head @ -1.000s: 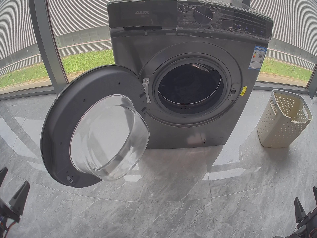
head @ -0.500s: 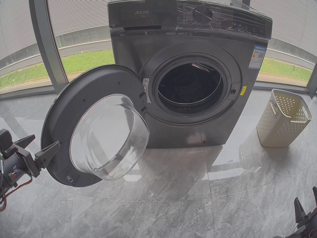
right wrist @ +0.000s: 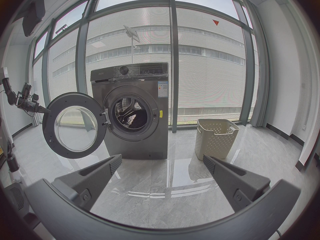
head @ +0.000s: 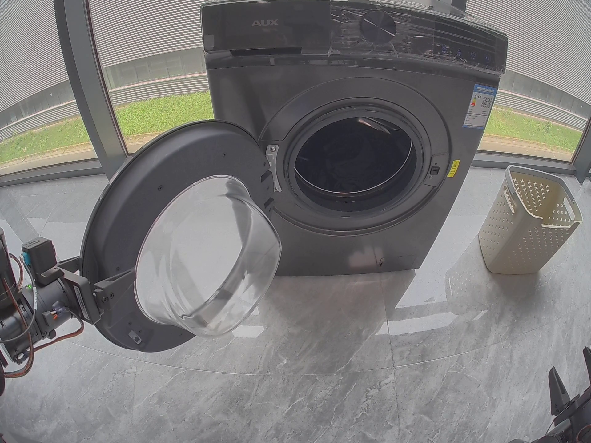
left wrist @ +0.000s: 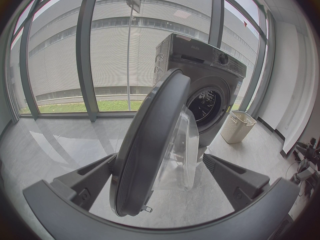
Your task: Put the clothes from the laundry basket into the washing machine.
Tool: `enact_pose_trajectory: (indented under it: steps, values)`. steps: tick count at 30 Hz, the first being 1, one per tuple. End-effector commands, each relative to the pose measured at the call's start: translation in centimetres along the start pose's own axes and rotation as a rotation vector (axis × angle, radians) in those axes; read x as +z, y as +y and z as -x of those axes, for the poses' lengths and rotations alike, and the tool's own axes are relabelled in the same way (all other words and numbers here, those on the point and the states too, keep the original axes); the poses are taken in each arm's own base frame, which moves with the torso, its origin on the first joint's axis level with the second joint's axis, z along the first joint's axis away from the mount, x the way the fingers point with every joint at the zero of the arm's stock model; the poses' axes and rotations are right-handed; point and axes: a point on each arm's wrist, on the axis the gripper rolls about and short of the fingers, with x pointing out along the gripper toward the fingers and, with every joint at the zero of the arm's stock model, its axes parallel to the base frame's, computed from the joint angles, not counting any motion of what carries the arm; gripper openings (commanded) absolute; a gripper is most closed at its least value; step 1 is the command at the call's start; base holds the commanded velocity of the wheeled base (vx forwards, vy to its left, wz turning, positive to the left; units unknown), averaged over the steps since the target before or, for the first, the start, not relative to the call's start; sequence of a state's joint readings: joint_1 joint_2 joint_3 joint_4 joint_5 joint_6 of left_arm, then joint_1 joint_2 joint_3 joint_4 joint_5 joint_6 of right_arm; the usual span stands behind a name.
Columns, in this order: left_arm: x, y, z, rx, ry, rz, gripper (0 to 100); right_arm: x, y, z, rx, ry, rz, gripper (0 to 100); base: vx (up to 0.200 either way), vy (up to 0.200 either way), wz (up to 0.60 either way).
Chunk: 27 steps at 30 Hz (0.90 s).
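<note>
Two open pincers: left gripper (left wrist: 160,159) straddles the washer door (head: 172,173) rim at 8 o'clock, right gripper (right wrist: 161,157) idle. Dark clothes (right wrist: 130,119) seem to lie in the drum (head: 354,161); the laundry basket (head: 517,241), at the washer's 3 o'clock, looks empty. Door likely rigid, hinged, slick: push at the rim.

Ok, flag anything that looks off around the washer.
Nothing is spilled or damaged. One oddity: crinkled plastic film wraps the washer along its top. The door is open, its rim inside the open left pincer. The basket stands upright.
</note>
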State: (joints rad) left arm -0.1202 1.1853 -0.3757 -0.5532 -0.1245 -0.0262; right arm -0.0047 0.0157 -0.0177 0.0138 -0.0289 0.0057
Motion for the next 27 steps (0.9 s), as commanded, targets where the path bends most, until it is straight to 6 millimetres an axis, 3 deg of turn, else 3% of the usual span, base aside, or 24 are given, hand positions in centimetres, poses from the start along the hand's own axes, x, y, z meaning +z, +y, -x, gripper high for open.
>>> enact_pose_trajectory:
  steps: [1,10,21,27]
  values:
    - [-0.4,-0.6,-0.1,-0.051,0.016,-0.008,100,-0.3,0.0,0.0,0.0,-0.006,-0.001,100,0.0,0.0,0.0]
    - [-1.6,-4.2,1.8,-0.373,0.023,-0.052,100,-0.3,0.0,0.0,0.0,-0.006,-0.001,100,0.0,0.0,0.0]
    - [-2.3,-4.6,1.1,-0.388,0.073,-0.068,100,-0.3,0.0,0.0,0.0,-0.006,-0.001,100,0.0,0.0,0.0]
    - [-1.2,-6.0,0.1,-0.456,0.03,-0.033,100,-0.3,0.0,0.0,0.0,-0.006,-0.001,100,0.0,0.0,0.0]
